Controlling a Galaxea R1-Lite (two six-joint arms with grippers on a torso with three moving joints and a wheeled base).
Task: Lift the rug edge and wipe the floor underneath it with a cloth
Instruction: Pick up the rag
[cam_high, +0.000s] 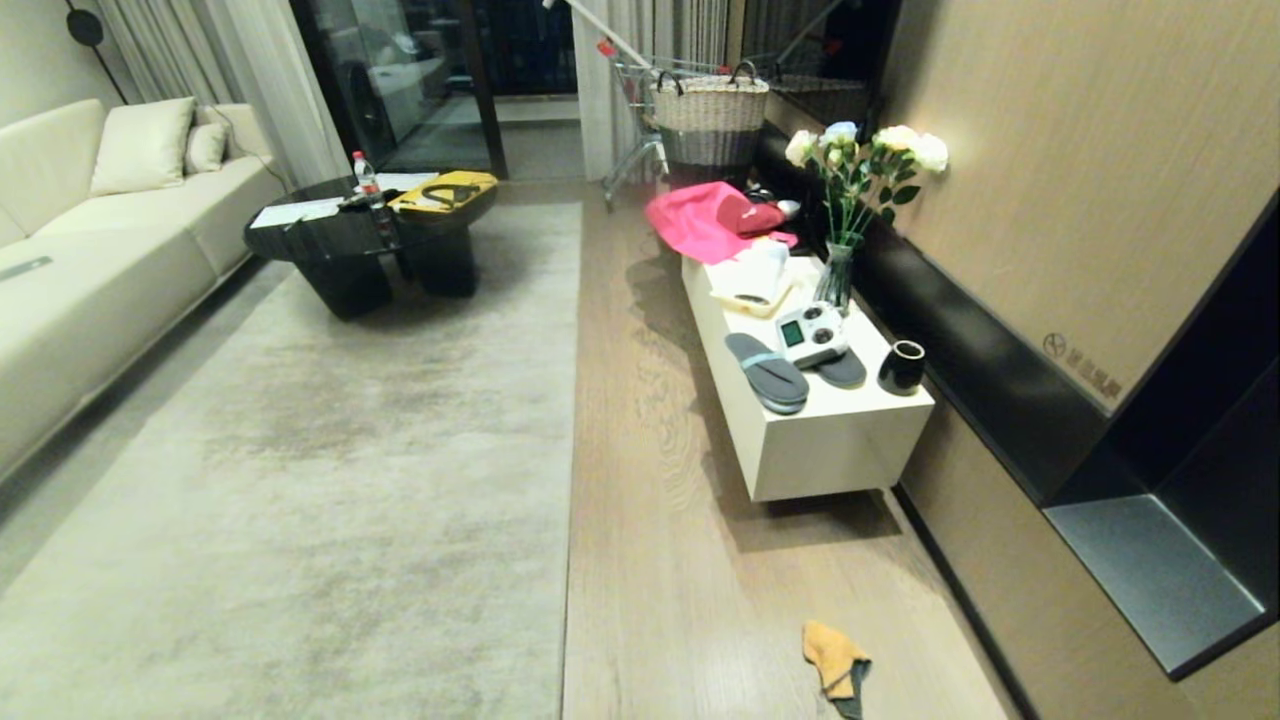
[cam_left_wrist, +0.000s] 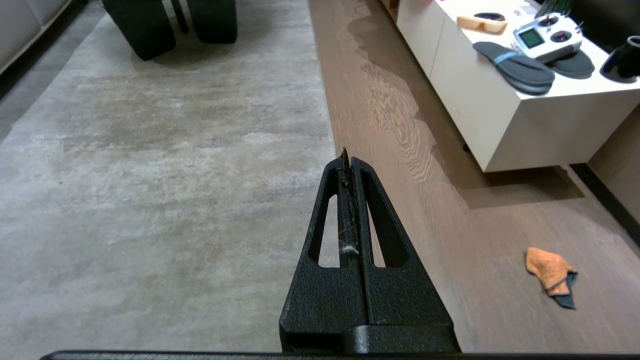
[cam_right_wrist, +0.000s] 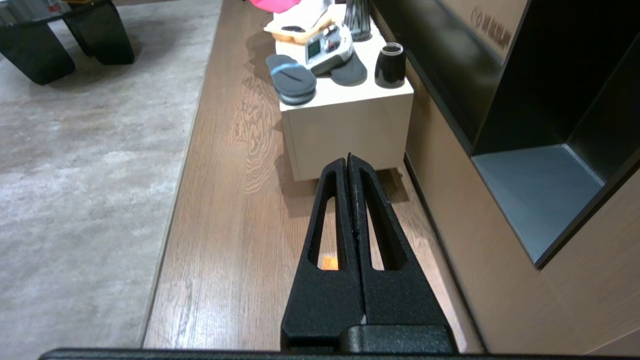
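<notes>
A large pale grey-beige rug lies flat on the wood-plank floor. Its rug edge runs straight up the room and rests on the planks. The cloth, a small orange rag with a dark corner, lies crumpled on the floor to the right of the rug; it also shows as the cloth in the left wrist view. My left gripper hangs shut and empty above the rug edge. My right gripper is shut and empty over the floor, with a scrap of the cloth showing through a finger slot. Neither arm shows in the head view.
A low white cabinet on the right carries slippers, a remote, a black cup and a vase of flowers. A black coffee table stands on the rug's far end, a sofa on the left. A panelled wall with a dark niche is on the right.
</notes>
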